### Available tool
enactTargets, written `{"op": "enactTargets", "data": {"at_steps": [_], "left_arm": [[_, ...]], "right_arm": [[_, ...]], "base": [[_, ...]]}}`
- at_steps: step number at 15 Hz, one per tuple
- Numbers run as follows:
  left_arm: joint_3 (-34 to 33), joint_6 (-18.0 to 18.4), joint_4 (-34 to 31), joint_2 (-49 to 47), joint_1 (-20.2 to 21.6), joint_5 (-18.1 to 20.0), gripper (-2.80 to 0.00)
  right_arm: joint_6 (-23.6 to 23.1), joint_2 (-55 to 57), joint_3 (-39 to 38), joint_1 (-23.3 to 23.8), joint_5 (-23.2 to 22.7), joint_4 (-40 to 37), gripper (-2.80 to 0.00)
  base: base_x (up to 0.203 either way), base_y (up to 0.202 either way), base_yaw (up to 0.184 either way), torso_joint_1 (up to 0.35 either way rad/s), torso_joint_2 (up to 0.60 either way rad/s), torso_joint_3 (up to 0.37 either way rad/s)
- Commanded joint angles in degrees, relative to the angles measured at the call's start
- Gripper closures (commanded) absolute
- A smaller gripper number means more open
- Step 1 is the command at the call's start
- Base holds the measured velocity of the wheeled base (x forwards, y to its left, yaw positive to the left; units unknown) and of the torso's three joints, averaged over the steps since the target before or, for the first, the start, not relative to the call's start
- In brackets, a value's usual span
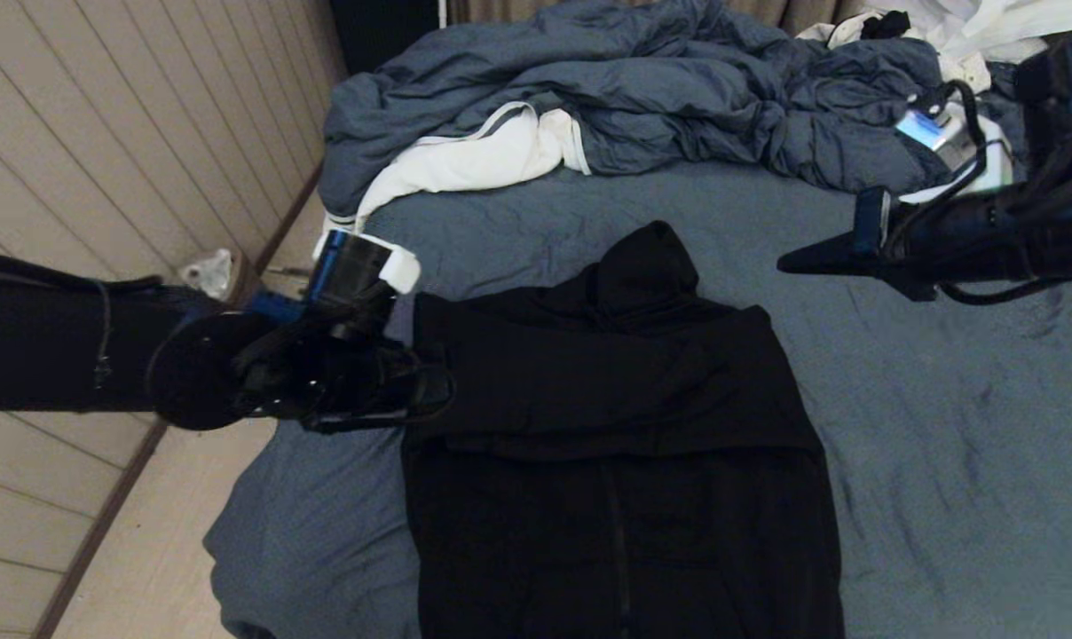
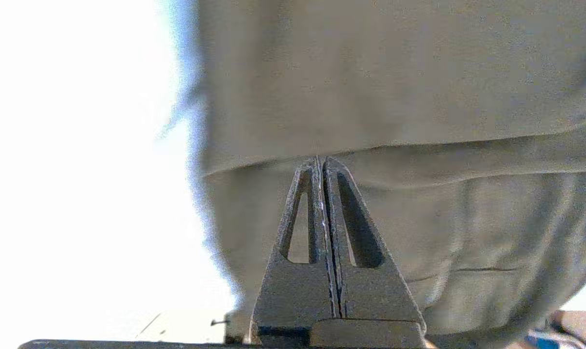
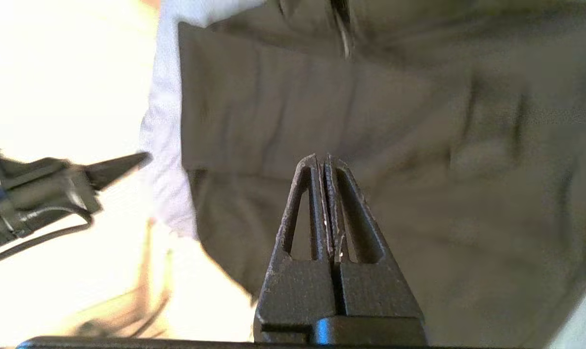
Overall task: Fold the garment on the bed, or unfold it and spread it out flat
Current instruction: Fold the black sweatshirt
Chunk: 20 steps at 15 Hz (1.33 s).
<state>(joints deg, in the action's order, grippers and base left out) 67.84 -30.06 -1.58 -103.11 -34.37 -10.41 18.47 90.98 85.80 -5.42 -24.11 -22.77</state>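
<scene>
Head view: the garment (image 1: 620,444) is lying on the bed (image 1: 944,426), hood toward the far side and hem running off the near edge of the picture. Both sleeves appear to be folded in across the chest, forming a band over the upper body; the zipper is showing down the lower half. The outline is roughly rectangular, so the sleeve folds are judged done, while the lengthwise fold of body and hood is judged still outstanding. The left claw (image 1: 434,386) is sitting at the garment's left edge, level with the sleeve band; contact cannot be confirmed. The right claw (image 1: 789,262) is hanging above the sheet to the right of the hood, well apart from the cloth. A rumpled duvet (image 1: 642,89) and white clothing (image 1: 980,27) are lying at the far side.

Left wrist view: the left claw (image 2: 320,160) is showing its fingers pressed together with nothing between them, tips at a fold line of the garment (image 2: 395,87).

Right wrist view: the right claw (image 3: 322,159) is likewise pinched shut and empty, looking down on the garment (image 3: 395,145); the left claw (image 3: 140,157) is appearing at the cloth's edge.
</scene>
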Motion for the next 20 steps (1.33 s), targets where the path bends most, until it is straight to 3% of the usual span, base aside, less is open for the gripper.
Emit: {"op": "enactTargets", "data": {"at_steps": [1,5,7,8,11,13,16,18,20], "left_arm": [[-7.87,0.00,2.10,7.99,3.58,0.35,0.00],[-14.03,2.05,3.19,12.92,14.22,6.00,0.00],[-14.39,5.43,2.46,13.10,20.92,12.74,0.00],[-14.46,8.27,1.09,13.01,22.68,16.22,0.00],[-13.36,14.53,0.19,11.00,23.29,19.30,0.00],[-7.97,16.63,-3.20,8.65,23.36,19.50,0.00],[6.26,16.63,-16.00,6.96,23.67,20.27,0.00],[14.76,14.80,-20.97,4.84,23.77,21.62,0.00],[18.82,12.39,-22.60,0.94,23.75,22.41,0.00]], "right_arm": [[1.16,0.50,-1.13,0.79,-0.19,-4.66,0.00],[0.64,2.47,-5.72,6.77,0.48,-5.93,0.00],[0.34,3.40,-4.76,8.38,0.57,-7.63,0.00],[-0.09,4.13,-3.65,8.73,0.70,-8.92,0.00],[-4.04,8.22,-0.77,12.64,1.31,-9.92,0.00],[-7.28,10.93,3.04,14.24,4.51,-9.99,0.00],[-12.33,11.49,7.89,14.13,13.88,-9.56,0.00],[-12.72,12.20,11.06,13.98,15.45,-9.49,0.00],[-12.78,14.06,11.63,14.12,15.61,-8.86,0.00]], "base": [[0.000,0.000,0.000,0.000,0.00,0.000],[0.000,0.000,0.000,0.000,0.00,0.000],[0.000,0.000,0.000,0.000,0.00,0.000],[0.000,0.000,0.000,0.000,0.00,0.000],[0.000,0.000,0.000,0.000,0.00,0.000],[0.000,0.000,0.000,0.000,0.00,0.000],[0.000,0.000,0.000,0.000,0.00,0.000],[0.000,0.000,0.000,0.000,0.00,0.000],[0.000,0.000,0.000,0.000,0.00,0.000]]}}
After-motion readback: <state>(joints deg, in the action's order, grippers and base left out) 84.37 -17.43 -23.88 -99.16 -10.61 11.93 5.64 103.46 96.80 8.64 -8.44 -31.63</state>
